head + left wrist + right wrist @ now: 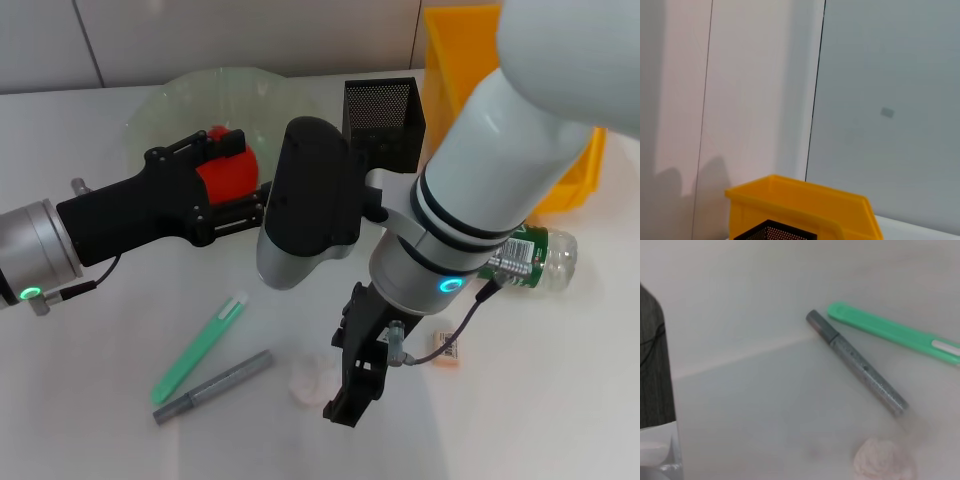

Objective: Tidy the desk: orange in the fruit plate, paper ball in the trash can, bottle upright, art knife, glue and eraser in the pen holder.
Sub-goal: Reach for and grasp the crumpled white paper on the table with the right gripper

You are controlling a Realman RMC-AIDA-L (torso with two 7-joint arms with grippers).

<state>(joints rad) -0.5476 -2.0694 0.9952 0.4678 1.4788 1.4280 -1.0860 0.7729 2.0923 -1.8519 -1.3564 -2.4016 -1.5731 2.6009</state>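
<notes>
Holding the orange (228, 175) w/ jaws closed on it, the left gripper (232, 180) sits over the near rim of the fruit plate (180, 95), toward the table's far-left part; fruit is above the dish, not yet resting in it as far as can be judged. Right gripper (350, 400) hangs low near the table's near edge, centre; whether its jaws are open or shut cannot be told. Paper ball (308, 382) lies on the table just beside the right gripper, on its left side, so the right arm is the nearer one for that pick (judgement). Green art knife (200, 347) and grey glue pen (212, 386) lie further left, long axes slanting from near-left to far-right, roughly parallel. Eraser (447, 349) sits just right of the right gripper. Bottle (532, 258) lies on its side toward the right edge, partly hidden by the right arm. Pen holder (385, 118) and trash can (465, 60) stand at the far side, far-right.
</notes>
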